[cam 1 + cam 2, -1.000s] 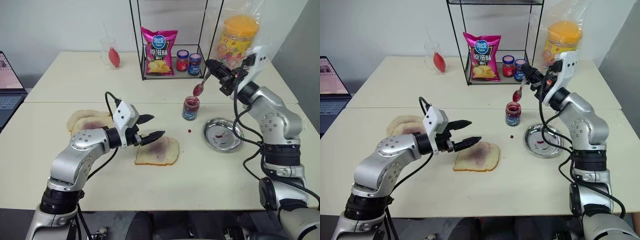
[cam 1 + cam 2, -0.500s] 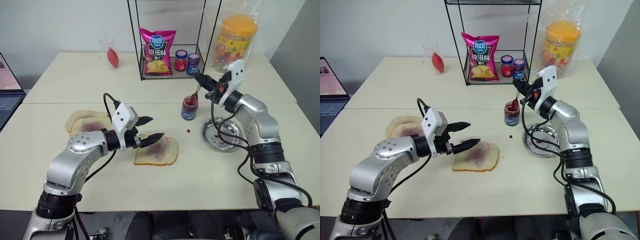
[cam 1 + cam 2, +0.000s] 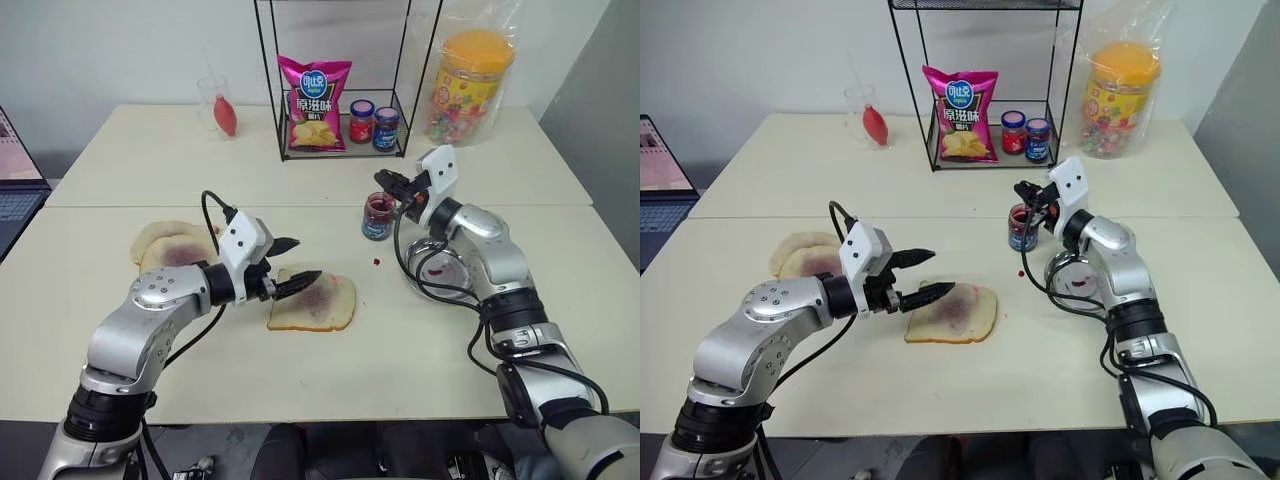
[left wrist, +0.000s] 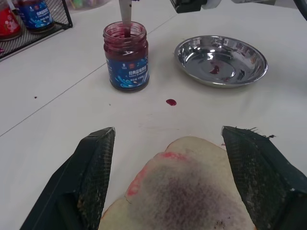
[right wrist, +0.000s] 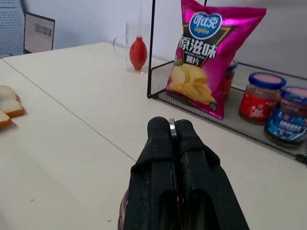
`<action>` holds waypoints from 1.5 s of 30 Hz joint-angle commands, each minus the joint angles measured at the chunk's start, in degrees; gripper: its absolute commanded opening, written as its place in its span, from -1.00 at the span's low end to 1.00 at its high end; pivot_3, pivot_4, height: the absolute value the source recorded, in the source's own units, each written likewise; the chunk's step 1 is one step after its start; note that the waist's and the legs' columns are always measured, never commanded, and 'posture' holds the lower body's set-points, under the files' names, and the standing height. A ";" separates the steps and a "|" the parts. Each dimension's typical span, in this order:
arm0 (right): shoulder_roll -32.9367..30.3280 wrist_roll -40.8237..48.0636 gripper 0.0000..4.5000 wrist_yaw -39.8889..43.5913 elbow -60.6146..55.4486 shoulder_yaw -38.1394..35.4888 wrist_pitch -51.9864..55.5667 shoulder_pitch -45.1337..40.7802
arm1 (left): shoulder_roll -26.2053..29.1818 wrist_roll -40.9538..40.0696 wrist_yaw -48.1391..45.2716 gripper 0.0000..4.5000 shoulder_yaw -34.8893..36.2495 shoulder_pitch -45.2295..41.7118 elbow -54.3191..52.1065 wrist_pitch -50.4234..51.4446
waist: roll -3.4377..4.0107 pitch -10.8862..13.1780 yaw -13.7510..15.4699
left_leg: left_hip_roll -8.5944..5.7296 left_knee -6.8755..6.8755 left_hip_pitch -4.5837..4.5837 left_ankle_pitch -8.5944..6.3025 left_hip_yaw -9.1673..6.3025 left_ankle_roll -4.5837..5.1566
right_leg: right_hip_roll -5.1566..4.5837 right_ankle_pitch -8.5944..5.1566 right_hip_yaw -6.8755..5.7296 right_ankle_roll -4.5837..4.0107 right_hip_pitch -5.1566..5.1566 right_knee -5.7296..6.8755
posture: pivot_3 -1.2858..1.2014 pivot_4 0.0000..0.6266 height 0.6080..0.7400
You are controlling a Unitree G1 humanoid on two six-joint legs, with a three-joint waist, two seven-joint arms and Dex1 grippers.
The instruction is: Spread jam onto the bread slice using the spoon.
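A small clear jar of dark red jam [image 3: 378,216] with a blue label stands open on the table. My right gripper [image 3: 388,183] hovers just above its mouth, shut on the silver spoon's [image 4: 125,13] handle. The spoon points down into the jar, so its bowl is hidden in the jam. The metal handle's edge shows between my right fingers [image 5: 158,139]. The bread slice [image 3: 312,300], with a purple smear and red streaks, lies at the table's middle. My left gripper [image 3: 300,260] is open just above the slice's left edge, holding nothing.
A round steel dish [image 4: 235,52] with a red smear sits right of the jar, and a jam drop [image 4: 171,102] is on the table. Other bread slices [image 3: 170,245] lie at the left. A wire rack [image 3: 290,150] holds chips and two lidded jars.
My right gripper came down and to the left with the spoon, whose bowl went from above the jar into the jam. The left gripper stayed where it was.
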 commanded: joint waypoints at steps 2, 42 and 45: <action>1.52 4.65 -0.99 -2.03 -4.86 -4.34 5.71 -0.19 | -0.01 0.46 -0.14 0.65 0.02 0.10 -0.87 -1.80 | 0.00 0.00 0.00 | 0.00 0.00 0.00 0.00 0.00 0.00 | 0.00 0.00 0.00 0.00 0.00 0.01 | 0.03 -0.52 1.00; 4.98 21.53 -0.99 -17.92 -6.32 -21.55 28.37 -5.43 | -1.43 2.94 -0.17 0.65 -2.04 -0.57 1.58 -5.56 | 0.01 0.00 -0.07 | -0.01 -0.02 -0.01 0.00 0.02 0.00 | 0.00 0.00 0.01 0.00 0.00 -0.01 | 0.03 -0.52 1.00; 5.21 22.16 -0.99 -18.66 -6.14 -22.15 28.82 -5.76 | -1.48 2.97 -0.14 0.65 -2.10 -0.57 1.61 -5.73 | 0.01 0.00 -0.08 | -0.01 -0.02 -0.02 0.00 0.03 0.00 | 0.00 0.00 0.01 0.01 0.00 -0.01 | 0.03 -0.52 1.00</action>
